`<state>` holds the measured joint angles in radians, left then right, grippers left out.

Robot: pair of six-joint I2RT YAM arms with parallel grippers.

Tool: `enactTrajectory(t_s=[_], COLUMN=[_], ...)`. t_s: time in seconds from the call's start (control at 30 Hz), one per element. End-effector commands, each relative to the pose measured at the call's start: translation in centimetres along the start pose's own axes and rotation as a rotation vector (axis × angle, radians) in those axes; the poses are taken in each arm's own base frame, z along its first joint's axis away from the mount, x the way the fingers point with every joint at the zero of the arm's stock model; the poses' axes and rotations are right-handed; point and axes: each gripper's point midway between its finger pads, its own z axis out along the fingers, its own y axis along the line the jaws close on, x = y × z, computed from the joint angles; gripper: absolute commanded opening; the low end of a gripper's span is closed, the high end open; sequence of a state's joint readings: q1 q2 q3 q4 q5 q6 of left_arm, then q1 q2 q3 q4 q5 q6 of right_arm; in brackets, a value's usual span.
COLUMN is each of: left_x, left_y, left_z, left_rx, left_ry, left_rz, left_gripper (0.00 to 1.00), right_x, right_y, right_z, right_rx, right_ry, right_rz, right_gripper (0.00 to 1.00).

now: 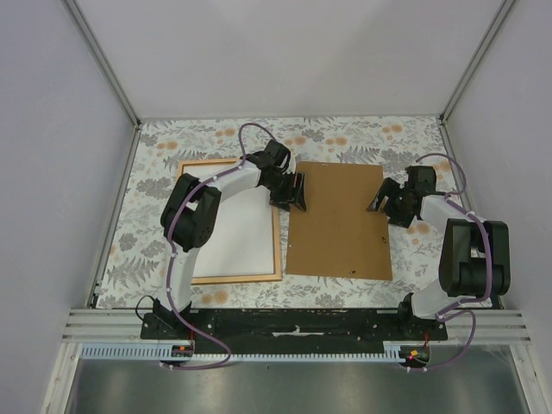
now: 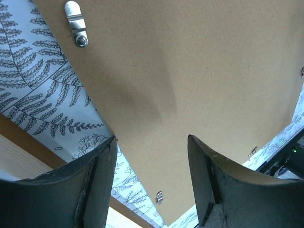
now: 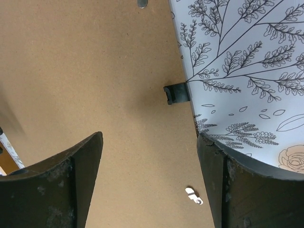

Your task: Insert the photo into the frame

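Leaf-and-flower patterned cloth covered the surface, and a brown board lay flat in the middle of it. Just left of the board lay the wooden frame. The photo lay inside it, white side up, partly hidden by the left arm. The left gripper hung over the upper left edge of the board with its jaws partly open and nothing between them. The right gripper hung over the right edge of the board, spread wide and also empty. A small metal clip sat on the board near one corner.
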<state>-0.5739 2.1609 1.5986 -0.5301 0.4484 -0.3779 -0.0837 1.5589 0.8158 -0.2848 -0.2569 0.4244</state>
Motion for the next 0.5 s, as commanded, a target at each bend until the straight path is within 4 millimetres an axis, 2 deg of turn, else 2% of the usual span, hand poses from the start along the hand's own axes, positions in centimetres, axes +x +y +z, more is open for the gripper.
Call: enactTrajectory(t_s=[0.0,0.2,0.3,0.47], left_x=[0.1,0.5,0.2,-0.8], left_y=[-7.5,-8.1,-7.4,-1.1], left_z=[-2.2,-2.7,-3.0,-4.3], left_rx=[0.219,0.222,0.166,-0.172], left_ry=[0.002,-0.001,-0.022,-0.098], left_rz=[0.013,0.018,0.017,0.003], left_gripper=[0.65,0.64,0.64,0.64], right_x=[2.1,2.1,2.0,1.9], right_y=[4.1,4.2,3.8,2.5], right_z=[0.0,0.1,0.3,0.6], right_rx=[-0.193,-0.196,-0.174,-0.102], right_ry=[0.117,0.121,0.122,0.117], right_rz=[0.015,0.010,0.011,0.004], right_gripper=[0.86,0.85,0.85,0.85])
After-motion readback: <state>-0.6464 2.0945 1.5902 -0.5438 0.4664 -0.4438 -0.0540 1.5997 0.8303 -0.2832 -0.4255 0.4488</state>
